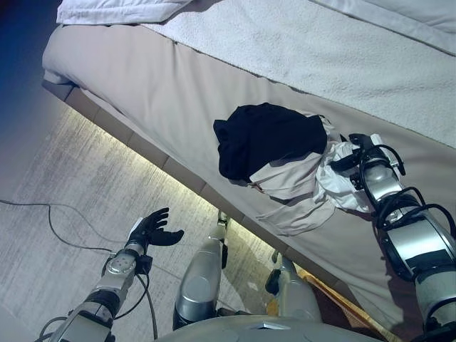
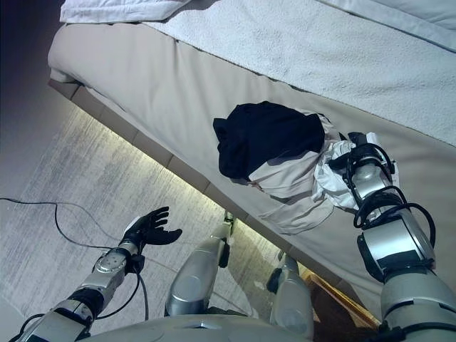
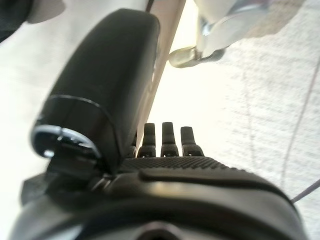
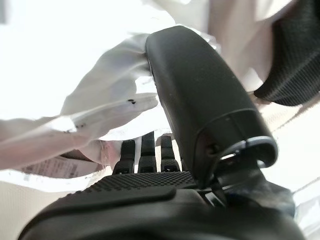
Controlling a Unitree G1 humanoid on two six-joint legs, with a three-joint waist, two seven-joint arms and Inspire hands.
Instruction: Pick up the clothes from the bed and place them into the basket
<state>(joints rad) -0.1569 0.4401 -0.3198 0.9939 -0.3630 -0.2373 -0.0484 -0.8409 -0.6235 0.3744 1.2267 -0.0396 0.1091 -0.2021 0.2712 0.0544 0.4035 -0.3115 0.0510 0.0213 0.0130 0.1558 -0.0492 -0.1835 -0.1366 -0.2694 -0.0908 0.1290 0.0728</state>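
A pile of clothes lies on the beige bed (image 1: 142,78) near its edge: a black garment (image 1: 263,139) on top of a white and grey garment (image 1: 299,192). My right hand (image 1: 350,158) is at the pile's right side, its dark fingers pushed into the white cloth. In the right wrist view the hand (image 4: 150,185) has straight fingers and thumb against the white cloth (image 4: 110,105), with the black garment (image 4: 295,60) beyond. My left hand (image 1: 153,229) is open and empty over the floor, well left of the bed; it also shows in the left wrist view (image 3: 170,170).
A white textured blanket (image 1: 285,35) covers the far part of the bed. A lit strip runs under the bed's edge (image 1: 164,167). Grey carpet (image 1: 71,185) lies to the left. A brown woven basket (image 1: 331,291) shows low down by the bed's edge.
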